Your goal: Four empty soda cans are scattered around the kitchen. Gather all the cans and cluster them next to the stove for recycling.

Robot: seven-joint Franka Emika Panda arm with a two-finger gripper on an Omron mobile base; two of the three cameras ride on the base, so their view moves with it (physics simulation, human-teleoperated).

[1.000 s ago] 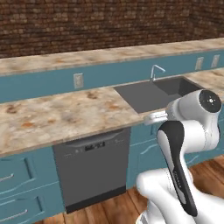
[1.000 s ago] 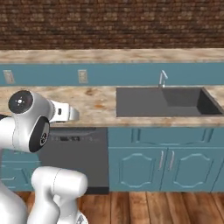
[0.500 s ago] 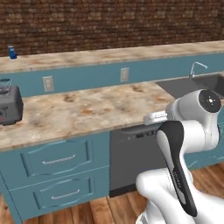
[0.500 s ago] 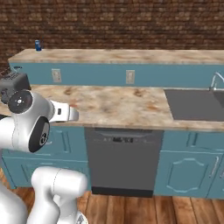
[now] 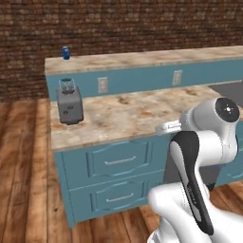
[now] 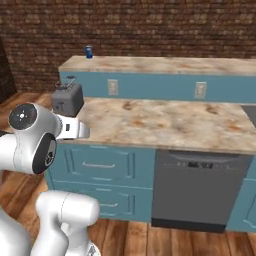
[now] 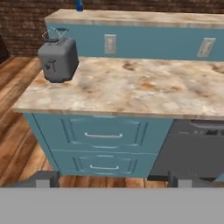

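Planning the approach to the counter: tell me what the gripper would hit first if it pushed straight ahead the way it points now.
Probably the blue drawer fronts under the counter edge: the hand view centres there, with the open gripper aimed at them. Depth is unclear, but nothing appears between.

I can read no text anywhere in my views. The blue can point(image 5: 66, 52) on the upper ledge is too small to show any label. The toaster point(image 7: 57, 59) carries no legible marking.

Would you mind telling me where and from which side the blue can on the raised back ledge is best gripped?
Grip the blue can around its mid-body, hand coming level from the front. It stands upright near the ledge's left end, with the brick wall behind it, and the front, sides and top lie open.
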